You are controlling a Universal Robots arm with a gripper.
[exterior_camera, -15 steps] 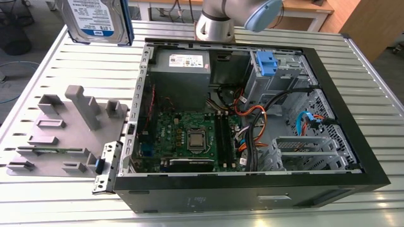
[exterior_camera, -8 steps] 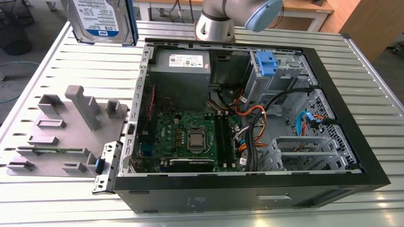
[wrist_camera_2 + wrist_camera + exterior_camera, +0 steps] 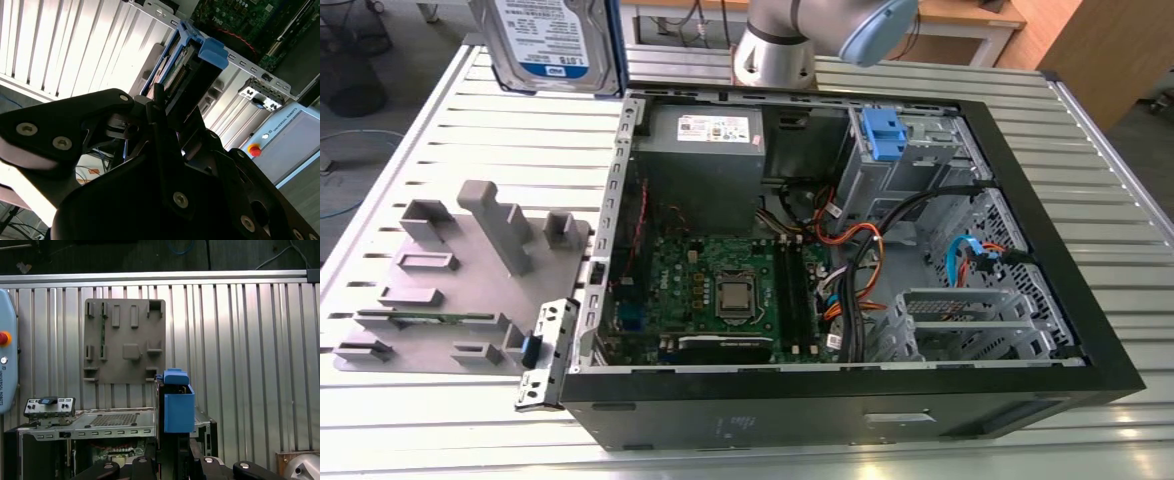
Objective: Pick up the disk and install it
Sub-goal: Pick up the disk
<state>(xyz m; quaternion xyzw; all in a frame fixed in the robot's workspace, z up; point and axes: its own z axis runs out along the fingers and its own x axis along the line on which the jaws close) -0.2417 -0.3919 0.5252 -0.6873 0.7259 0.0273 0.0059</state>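
Pinched between the two black fingers of my gripper (image 3: 172,107) is the flat silver-metal disk (image 3: 550,45), clipped in its blue plastic bracket (image 3: 178,412); the jaws are pressed against its two broad faces. In the second wrist view I see the disk (image 3: 172,75) edge-on, standing out from my fingers with the bracket's blue tab at the far end.

In the exterior view the disk hangs upright at the upper left, its white label with the blue band turned to the camera, above the ribbed metal table (image 3: 1121,200) and outside the open black computer case (image 3: 1067,330), just past the case's far corner on the exterior view's left. My silver arm joint (image 3: 781,50) stands behind the case.

Inside the case lie a green motherboard (image 3: 720,280), a grey power supply box with a white sticker (image 3: 700,140) and a blue-fronted drive bay (image 3: 881,135) (cables trail below it). Beside the case, on the exterior view's left, rests a grey plastic fixture plate (image 3: 440,290).
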